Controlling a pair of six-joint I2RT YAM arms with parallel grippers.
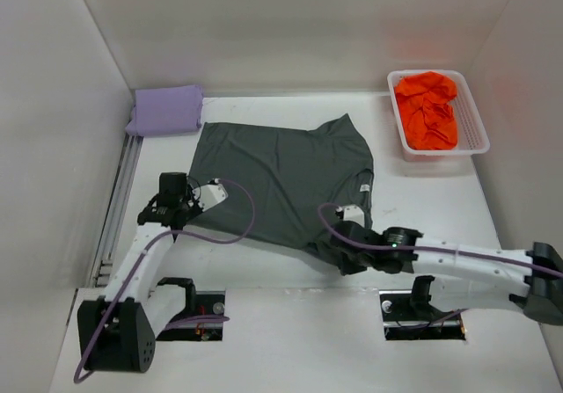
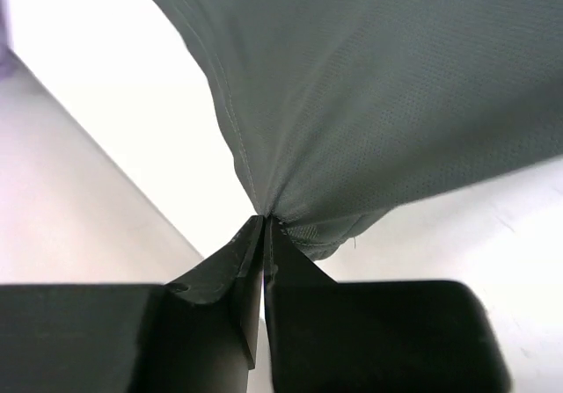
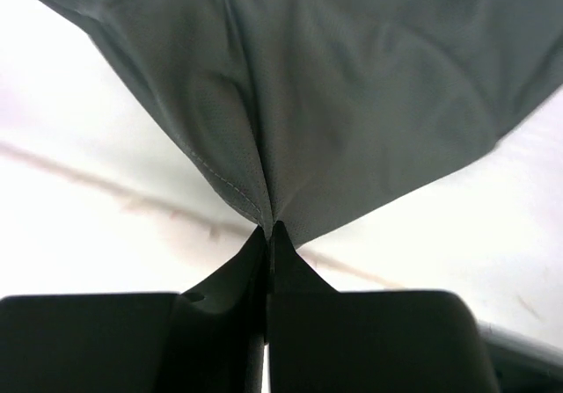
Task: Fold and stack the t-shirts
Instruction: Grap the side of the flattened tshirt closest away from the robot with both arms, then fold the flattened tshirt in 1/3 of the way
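Observation:
A dark grey t-shirt (image 1: 286, 178) lies spread across the middle of the table. My left gripper (image 1: 186, 214) is shut on its near left hem corner, and the wrist view shows the grey cloth (image 2: 369, 103) bunched into the closed tips (image 2: 266, 221). My right gripper (image 1: 327, 245) is shut on the near right sleeve, where the fabric (image 3: 308, 85) gathers into a pinch at the tips (image 3: 272, 229). A folded lavender t-shirt (image 1: 165, 110) rests at the back left. A crumpled orange t-shirt (image 1: 427, 110) fills the basket.
The white mesh basket (image 1: 479, 129) stands at the back right against the wall. White walls close in the table on the left, back and right. A metal rail (image 1: 119, 200) runs along the left edge.

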